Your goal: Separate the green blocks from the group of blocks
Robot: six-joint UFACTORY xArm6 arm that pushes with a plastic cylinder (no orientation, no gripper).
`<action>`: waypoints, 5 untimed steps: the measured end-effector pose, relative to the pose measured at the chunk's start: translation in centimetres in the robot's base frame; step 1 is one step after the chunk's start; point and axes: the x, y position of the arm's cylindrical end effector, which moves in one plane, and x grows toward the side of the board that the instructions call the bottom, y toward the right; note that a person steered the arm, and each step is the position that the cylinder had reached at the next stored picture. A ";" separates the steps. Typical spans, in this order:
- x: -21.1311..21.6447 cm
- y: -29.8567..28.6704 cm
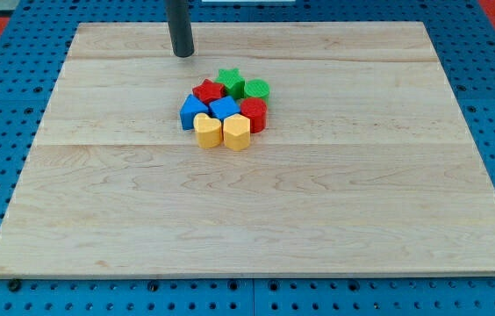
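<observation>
Judging by how things lie, nothing is separated yet: the green star-shaped block (pixel 229 82) and the green round block (pixel 257 89) sit packed at the top edge of the cluster, touching the red star-shaped block (pixel 207 91) and the red round block (pixel 254 113). Below them lie two blue blocks (pixel 209 111) and two yellow blocks (pixel 222 131). My tip (pixel 182 53) rests on the pale wooden board (pixel 247 228), apart from the cluster, up and to the view's left (it has no jaws, so it holds nothing). Both greens are left to push clear.
</observation>
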 end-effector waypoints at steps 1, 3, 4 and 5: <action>0.8 1.3; 2.8 18.0; 11.7 18.4; 10.7 13.3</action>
